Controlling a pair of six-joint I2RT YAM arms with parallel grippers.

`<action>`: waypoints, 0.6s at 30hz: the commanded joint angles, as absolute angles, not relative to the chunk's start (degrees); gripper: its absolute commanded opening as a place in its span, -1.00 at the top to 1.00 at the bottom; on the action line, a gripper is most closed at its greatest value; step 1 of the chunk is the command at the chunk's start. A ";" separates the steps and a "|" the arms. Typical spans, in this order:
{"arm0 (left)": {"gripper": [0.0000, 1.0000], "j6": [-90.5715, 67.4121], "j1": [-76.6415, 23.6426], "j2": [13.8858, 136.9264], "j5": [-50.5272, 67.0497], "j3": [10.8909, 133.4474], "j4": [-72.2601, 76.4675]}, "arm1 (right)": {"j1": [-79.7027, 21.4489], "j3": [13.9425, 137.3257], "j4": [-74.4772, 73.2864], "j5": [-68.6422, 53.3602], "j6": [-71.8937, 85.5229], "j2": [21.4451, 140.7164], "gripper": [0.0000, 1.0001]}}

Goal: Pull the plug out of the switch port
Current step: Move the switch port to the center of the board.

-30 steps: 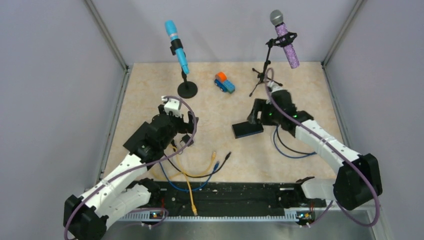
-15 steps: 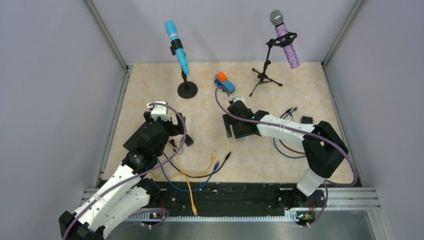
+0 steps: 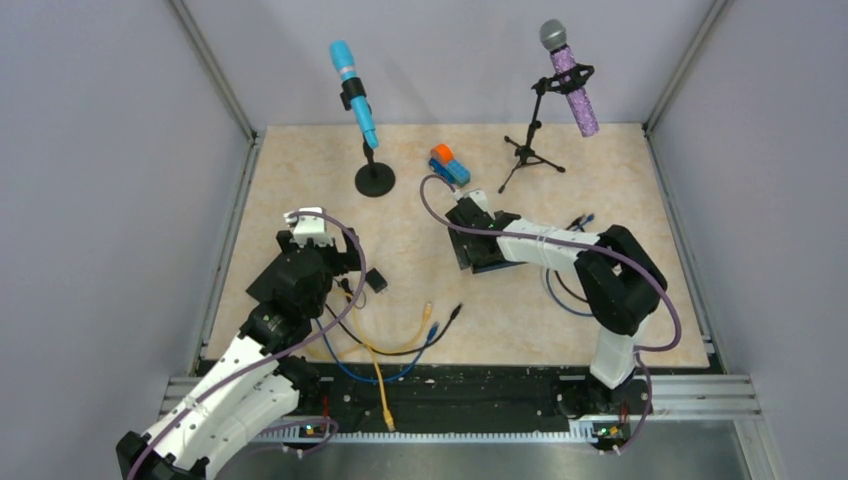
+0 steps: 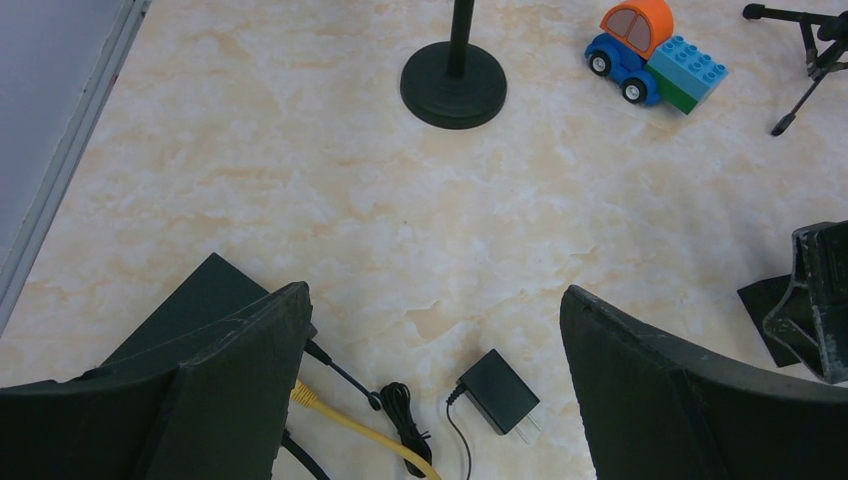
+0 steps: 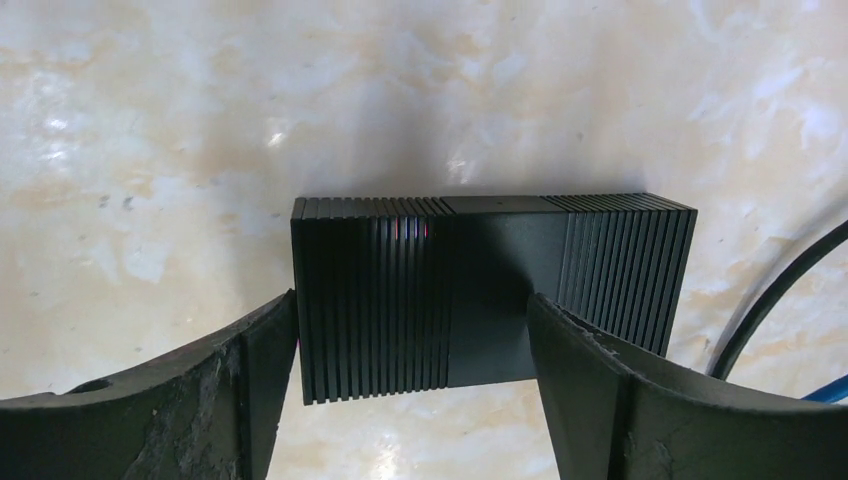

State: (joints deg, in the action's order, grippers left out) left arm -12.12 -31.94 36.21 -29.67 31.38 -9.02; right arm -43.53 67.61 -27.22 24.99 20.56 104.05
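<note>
Right gripper [image 5: 410, 300] hangs with fingers spread over the switch [image 5: 480, 250]. The switch lies mid-table directly beneath, its long axis running finger to finger. Left gripper [image 4: 435, 300] is also spread and well apart, so the right arm is nearer. I can't see ports or plug, only a black and a blue cable [image 5: 775, 292] past the switch's right end.

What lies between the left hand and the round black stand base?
Bare tabletop, seen in the left wrist view, from left hand to stand base.
</note>
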 commanded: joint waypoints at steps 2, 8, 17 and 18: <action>-0.97 -12.55 -31.71 35.15 -31.15 31.31 -8.67 | -38.52 67.62 -23.76 24.54 14.95 104.50 -0.62; -0.97 -12.64 -31.68 35.16 -30.96 30.85 -8.36 | -33.62 62.47 -15.62 22.35 4.06 101.52 -0.61; -0.97 -13.02 -31.58 35.26 -33.37 30.95 -9.58 | -26.07 64.79 -16.16 22.10 0.37 101.72 -0.60; -0.97 -13.37 -31.61 35.29 -34.04 30.94 -9.71 | -25.95 66.21 -17.88 21.80 1.82 101.64 -0.60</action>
State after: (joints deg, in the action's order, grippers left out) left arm -12.14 -31.90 36.07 -31.07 31.38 -10.48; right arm -27.86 63.00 -15.55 21.12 2.13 102.80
